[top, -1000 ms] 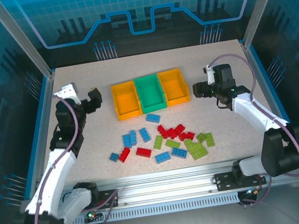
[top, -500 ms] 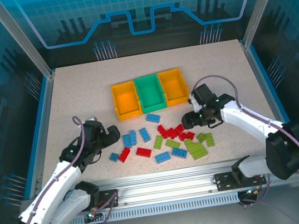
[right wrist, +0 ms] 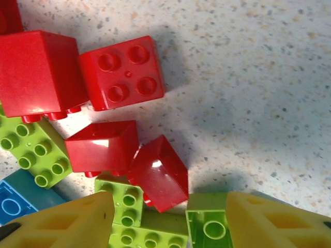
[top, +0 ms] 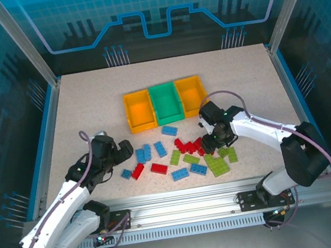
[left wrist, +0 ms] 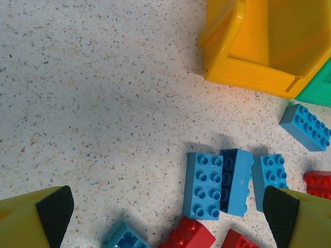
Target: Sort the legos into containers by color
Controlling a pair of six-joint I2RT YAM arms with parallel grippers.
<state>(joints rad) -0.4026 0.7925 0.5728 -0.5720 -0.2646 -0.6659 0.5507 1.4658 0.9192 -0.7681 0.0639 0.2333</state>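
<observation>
Okay, legos (top: 182, 152) lie loose on the table, at 6 o'clock of the three containers (top: 165, 104), which look empty. They're likely light, stiff, slick plastic, so you pinch the flat side walls, not the studs. Your right gripper (right wrist: 165, 201) stands parted, straddling a tilted red brick (right wrist: 158, 173), no clear contact. Your left gripper (left wrist: 168, 213) is spread wide, holding nothing, at the pile's 9 o'clock. The brick's lower edge is hidden, and stacked pieces are hard to separate.
</observation>
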